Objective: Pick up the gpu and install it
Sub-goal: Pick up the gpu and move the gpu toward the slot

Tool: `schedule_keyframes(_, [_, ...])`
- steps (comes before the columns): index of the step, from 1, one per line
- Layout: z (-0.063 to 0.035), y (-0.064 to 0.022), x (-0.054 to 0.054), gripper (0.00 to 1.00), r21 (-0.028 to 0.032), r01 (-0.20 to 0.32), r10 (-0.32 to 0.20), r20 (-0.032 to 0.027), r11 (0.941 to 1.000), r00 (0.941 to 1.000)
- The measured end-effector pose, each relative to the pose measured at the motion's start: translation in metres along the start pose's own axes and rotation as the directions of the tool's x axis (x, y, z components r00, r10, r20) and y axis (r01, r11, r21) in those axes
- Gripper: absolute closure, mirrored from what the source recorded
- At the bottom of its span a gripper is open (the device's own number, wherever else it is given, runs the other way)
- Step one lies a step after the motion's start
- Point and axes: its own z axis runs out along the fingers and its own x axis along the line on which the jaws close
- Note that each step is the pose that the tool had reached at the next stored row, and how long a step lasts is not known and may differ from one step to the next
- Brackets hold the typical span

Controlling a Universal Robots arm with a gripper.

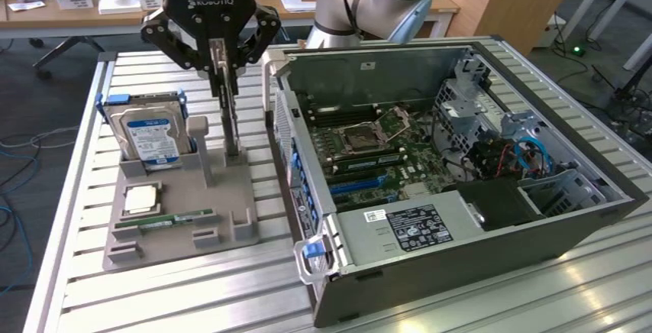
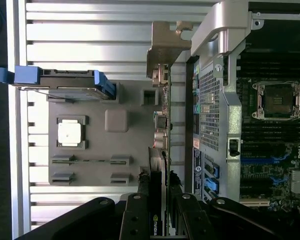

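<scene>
Slatted aluminium table, grey parts tray on the exterior view's left, open PC case on its right. Gripper sits over the tray's case-side edge, jaws clamped on the top edge of the gpu. Card stands upright, edge-on, between the hard drive and the case. Its lower edge is down at the tray; can't tell if it's seated or lifted clear.

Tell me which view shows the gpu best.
The wrist view: the gpu runs lengthwise from its metal bracket to the gripper clamped on it. The exterior view shows it as a thin upright sliver under the gripper.
</scene>
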Motion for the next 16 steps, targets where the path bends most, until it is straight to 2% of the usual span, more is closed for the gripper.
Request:
schedule_keyframes(9, [-0.0002,0.0000,-0.0007,0.74,0.0003,0.000,0.000,-0.0003,1.0000,1.0000])
schedule_keyframes(16, [0.0001,0.0002,-0.0085,0.74,0.0001,0.000,0.000,-0.0001,1.0000,1.0000])
